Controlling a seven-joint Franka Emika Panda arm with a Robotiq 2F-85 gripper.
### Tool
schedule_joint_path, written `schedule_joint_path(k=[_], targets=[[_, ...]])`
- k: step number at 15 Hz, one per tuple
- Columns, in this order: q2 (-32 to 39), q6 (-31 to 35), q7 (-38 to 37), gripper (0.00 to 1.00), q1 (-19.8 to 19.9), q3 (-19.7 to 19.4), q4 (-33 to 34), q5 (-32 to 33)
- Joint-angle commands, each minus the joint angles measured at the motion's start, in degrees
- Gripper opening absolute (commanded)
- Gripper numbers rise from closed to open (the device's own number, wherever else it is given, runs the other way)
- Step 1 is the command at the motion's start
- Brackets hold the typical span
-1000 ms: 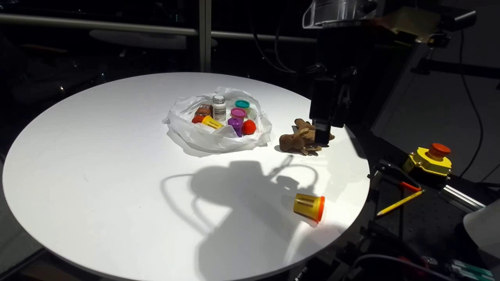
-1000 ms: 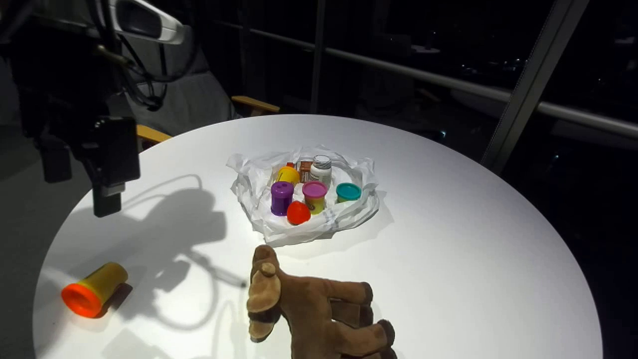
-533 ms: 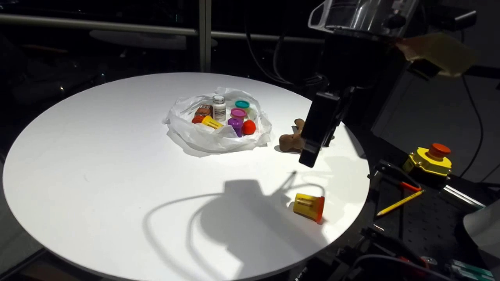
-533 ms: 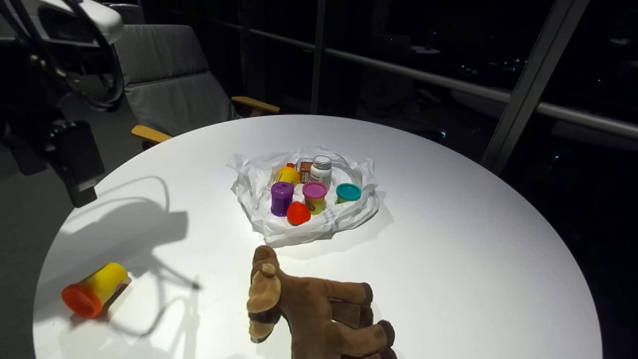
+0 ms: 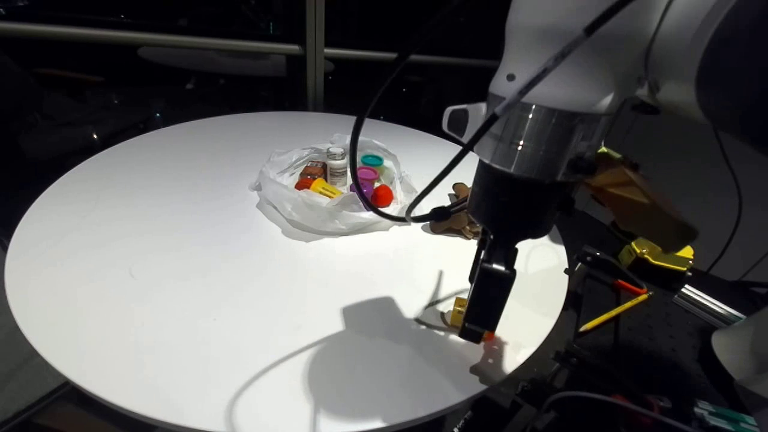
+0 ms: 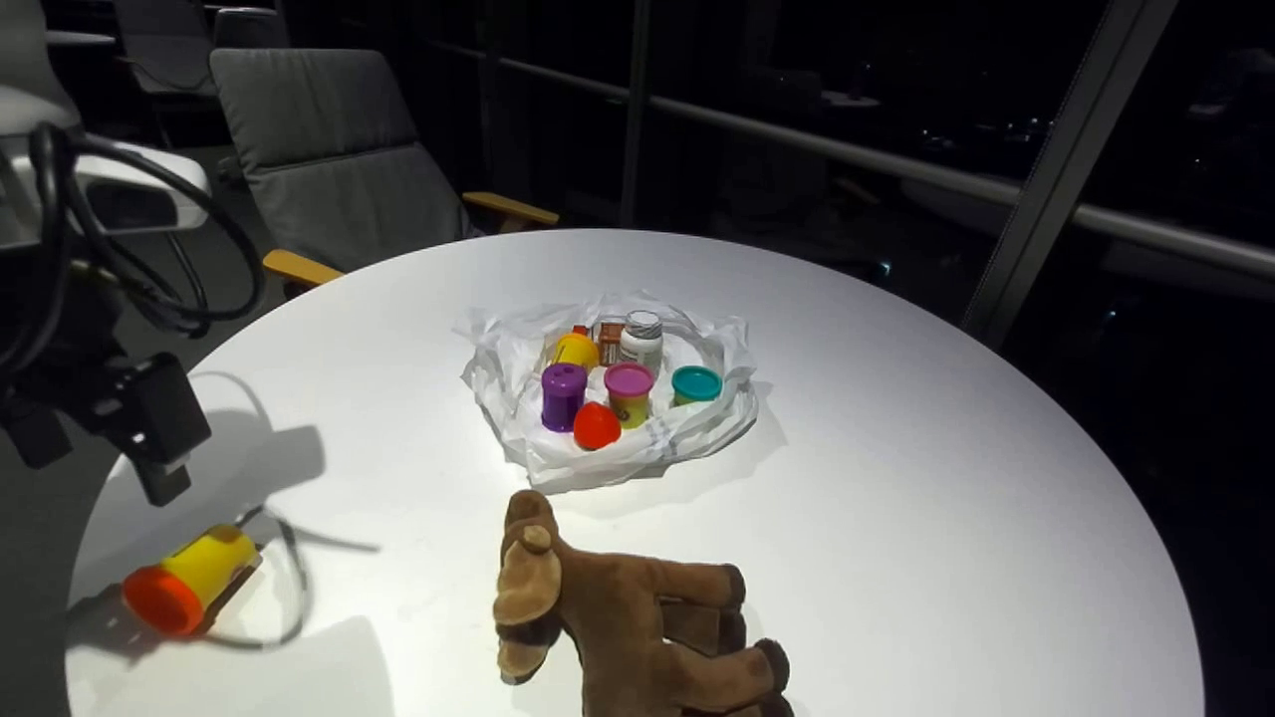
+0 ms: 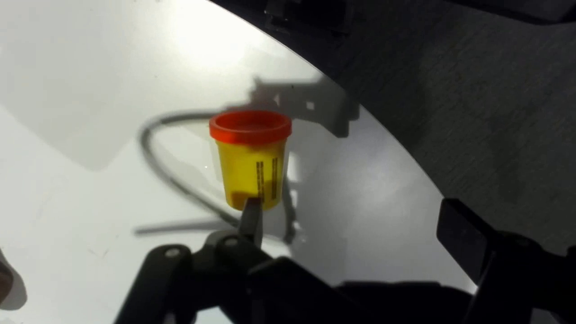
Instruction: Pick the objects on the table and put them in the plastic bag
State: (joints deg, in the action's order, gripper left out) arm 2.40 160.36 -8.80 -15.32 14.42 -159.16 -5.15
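Observation:
A yellow cup with an orange-red lid [image 7: 252, 162] lies on its side near the table's edge. It shows in both exterior views [image 5: 458, 312] [image 6: 194, 578], partly behind a finger in one. My gripper [image 7: 351, 211] is open and empty, above the table. In the wrist view one fingertip overlaps the cup's narrow end and the other is far to the right; the cup is not between them. A brown plush animal [image 6: 623, 617] lies on the table. The spread white plastic bag [image 5: 312, 213] holds a white bottle [image 6: 640, 344], a purple shaker [image 6: 564, 398], lidded cups, a red piece [image 6: 597, 426] and a brown box [image 5: 313, 170].
The round white table [image 5: 180, 288] ends close beside the cup. A yellow box [image 5: 660, 258], partly covered by the arm, and a yellow pencil [image 5: 615, 312] lie on the dark robot base. A grey chair [image 6: 329, 149] stands behind the table. A cable loop [image 5: 360, 150] hangs from the arm.
The gripper has come down towards the yellow cup, tilting on the way. The cup, the plush animal and the bag have not moved.

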Motion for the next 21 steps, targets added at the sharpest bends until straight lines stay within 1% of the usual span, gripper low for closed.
schedule_joint_path(k=[1,2,3,4,6,9,10,11,13,14,17,18,20,21], targets=[[4.35,4.32,-6.53,1.00,-0.23,-2.82,0.01,12.50],[5.31,4.97,-8.88,1.00,-0.94,-4.39,0.05,16.69],[5.75,5.42,-12.13,1.00,-1.60,-6.32,0.09,22.18],[6.11,5.59,-14.96,1.00,-2.86,-8.84,0.13,27.10],[7.44,5.67,-20.84,1.00,-3.01,-11.53,0.29,36.52],[9.70,5.83,-26.90,1.00,-2.60,-13.38,0.33,45.37],[10.43,5.91,-28.41,0.80,-2.27,-13.55,0.33,47.42],[11.00,6.16,-30.33,0.75,-2.23,-14.04,0.34,49.70],[12.00,6.71,-33.60,0.58,-1.80,-14.56,0.35,53.25],[12.46,7.13,-34.89,0.49,-1.52,-14.69,0.36,54.42],[12.47,7.74,-38.06,0.28,-0.87,-15.32,0.43,57.28],[11.79,7.50,-38.72,0.30,-0.62,-15.35,0.46,57.75],[10.98,7.03,-38.95,0.30,0.13,-15.46,0.66,57.78],[10.55,6.63,-38.31,0.30,0.86,-15.10,0.83,56.83]])
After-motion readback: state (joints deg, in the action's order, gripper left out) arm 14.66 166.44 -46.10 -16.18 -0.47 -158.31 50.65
